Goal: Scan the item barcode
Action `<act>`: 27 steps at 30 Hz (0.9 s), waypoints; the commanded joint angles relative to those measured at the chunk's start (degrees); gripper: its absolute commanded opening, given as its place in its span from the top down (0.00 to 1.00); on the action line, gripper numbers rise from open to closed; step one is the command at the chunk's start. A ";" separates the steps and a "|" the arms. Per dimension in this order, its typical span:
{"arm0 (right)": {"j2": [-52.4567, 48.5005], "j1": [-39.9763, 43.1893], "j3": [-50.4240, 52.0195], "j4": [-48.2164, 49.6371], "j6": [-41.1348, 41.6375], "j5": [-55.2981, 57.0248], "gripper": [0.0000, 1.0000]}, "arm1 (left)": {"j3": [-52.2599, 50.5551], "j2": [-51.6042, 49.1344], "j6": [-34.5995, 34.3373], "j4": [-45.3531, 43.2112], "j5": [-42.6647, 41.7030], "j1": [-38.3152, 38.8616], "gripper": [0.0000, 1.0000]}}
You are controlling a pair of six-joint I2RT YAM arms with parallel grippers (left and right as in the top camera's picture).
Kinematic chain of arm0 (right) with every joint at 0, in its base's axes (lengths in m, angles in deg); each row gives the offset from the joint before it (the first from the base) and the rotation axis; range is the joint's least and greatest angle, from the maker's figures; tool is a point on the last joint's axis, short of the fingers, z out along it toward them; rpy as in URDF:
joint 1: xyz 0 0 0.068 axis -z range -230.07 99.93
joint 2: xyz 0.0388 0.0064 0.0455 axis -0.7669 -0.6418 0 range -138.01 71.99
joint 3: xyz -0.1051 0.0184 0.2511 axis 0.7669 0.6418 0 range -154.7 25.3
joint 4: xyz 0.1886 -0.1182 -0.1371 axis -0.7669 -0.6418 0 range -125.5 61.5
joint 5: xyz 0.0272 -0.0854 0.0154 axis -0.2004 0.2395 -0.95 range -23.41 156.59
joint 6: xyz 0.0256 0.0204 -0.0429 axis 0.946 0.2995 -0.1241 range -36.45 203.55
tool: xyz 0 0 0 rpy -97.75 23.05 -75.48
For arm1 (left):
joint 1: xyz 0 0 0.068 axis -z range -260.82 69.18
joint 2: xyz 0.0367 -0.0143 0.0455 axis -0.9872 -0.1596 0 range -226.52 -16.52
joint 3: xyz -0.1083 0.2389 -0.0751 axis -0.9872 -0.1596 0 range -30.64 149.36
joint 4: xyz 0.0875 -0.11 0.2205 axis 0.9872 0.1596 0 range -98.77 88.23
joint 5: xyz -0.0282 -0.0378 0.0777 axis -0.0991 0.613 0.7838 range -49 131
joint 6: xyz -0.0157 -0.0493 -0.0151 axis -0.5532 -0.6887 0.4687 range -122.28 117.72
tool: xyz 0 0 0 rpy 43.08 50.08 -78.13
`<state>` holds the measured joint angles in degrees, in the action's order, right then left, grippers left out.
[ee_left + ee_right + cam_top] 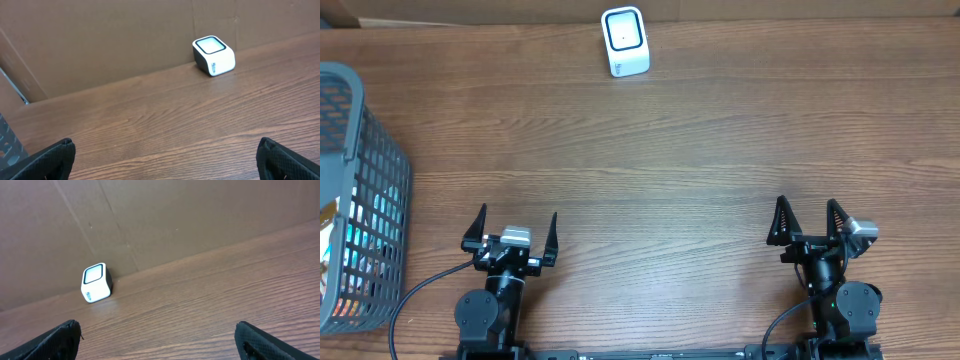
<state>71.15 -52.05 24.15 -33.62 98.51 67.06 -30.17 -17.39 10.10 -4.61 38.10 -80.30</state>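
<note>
Two robot arms sit at the near edge of a wooden table (670, 150), both empty. The left gripper (518, 212) and the right gripper (807, 203) each have their jaws spread wide apart, with nothing between them.

The white barcode scanner (625, 41) stands at the far edge of the table, roughly midway between the two arms and well apart from both. In the left wrist view the scanner (214, 55) is far and to the right, against a brown cardboard wall (100, 40). In the right wrist view it (96, 283) is far and to the left.

A grey mesh basket (385, 190) stands at the left edge, near the left gripper but not touching it. Blue and orange packaging (365, 230) shows through the mesh, though what the items are cannot be told.
</note>
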 commanded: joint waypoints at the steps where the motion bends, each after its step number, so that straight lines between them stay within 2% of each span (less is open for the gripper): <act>1: 0.68 -0.24 0.66 0.44 -0.24 0.76 0.00 | -0.20 0.59 -0.61 0.11 0.55 0.15 0.00; 27: 0.68 -0.24 0.66 0.44 -0.24 0.76 0.00 | -0.20 0.55 -1.03 0.15 0.42 0.15 0.00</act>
<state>71.15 -52.05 24.15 -33.62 98.49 67.06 -30.17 -17.39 9.92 -4.61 38.10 -80.30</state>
